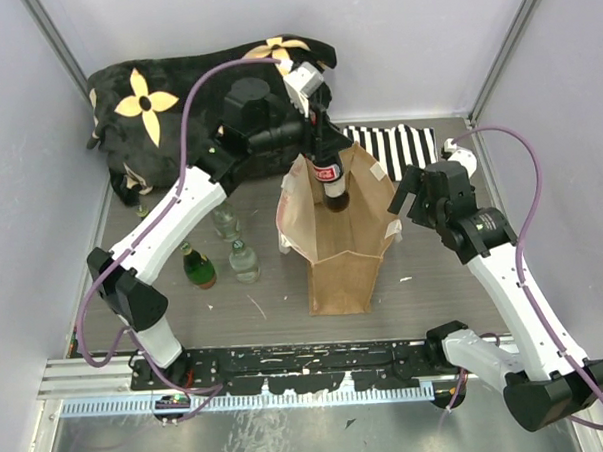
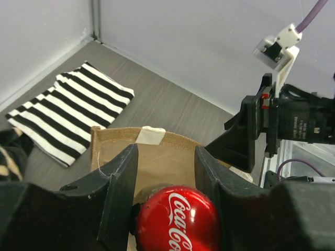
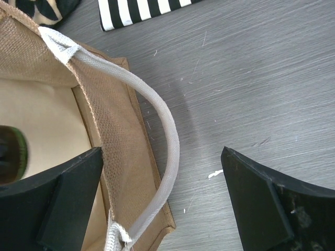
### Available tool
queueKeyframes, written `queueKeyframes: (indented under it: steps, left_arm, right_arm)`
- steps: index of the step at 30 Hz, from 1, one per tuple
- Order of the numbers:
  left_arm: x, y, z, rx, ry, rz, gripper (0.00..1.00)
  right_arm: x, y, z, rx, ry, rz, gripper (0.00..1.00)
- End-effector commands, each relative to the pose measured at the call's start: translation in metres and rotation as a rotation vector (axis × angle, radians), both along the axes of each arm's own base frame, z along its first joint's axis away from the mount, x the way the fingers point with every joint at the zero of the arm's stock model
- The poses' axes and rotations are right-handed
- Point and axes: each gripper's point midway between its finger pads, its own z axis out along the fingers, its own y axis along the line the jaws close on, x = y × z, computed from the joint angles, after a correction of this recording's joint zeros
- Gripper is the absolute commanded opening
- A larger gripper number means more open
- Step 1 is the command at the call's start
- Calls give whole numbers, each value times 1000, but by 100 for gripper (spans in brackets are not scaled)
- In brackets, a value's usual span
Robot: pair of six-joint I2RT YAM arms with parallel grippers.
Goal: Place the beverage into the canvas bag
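Bottles [image 1: 244, 261], striped cloth [image 1: 393, 142] beside canvas bag [image 1: 341, 269]

The left arm stretched toward 1 o'clock, the left gripper [image 1: 320, 125] pointing sideways (clamped on the beverage [image 1: 331, 180]). The right arm leaned toward 11 o'clock, the right gripper [image 1: 400, 207] spread wide.

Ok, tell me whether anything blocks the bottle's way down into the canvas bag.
Nothing visible does. The left claw holds the Coca-Cola bottle right over the open mouth of the canvas bag. Its white handle lies along the side rim, between the fingers of the open right claw, not across the opening.
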Motion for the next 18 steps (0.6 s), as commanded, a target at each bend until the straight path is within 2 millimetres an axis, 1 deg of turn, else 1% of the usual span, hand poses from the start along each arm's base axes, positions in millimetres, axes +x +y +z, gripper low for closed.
queueKeyframes:
  steps: [1, 5, 9, 14, 18]
  left_arm:
    - [-11, -9, 51, -175, -149, -37, 0]
    - [-3, -27, 13, -160, -109, -56, 0]
    - [10, -44, -18, -153, -78, -58, 0]
    - [29, -63, -45, -145, -60, -52, 0]
    - [46, -74, -67, -126, -70, -33, 0]
  right_arm:
    - [-5, -5, 11, 23, -41, -42, 100]
    - [-9, -7, 12, 35, -41, -57, 100]
    - [-13, -7, 13, 40, -40, -59, 100]
    - [-17, -10, 15, 34, -34, -66, 100]
    - [-21, -12, 17, 28, -31, -69, 100]
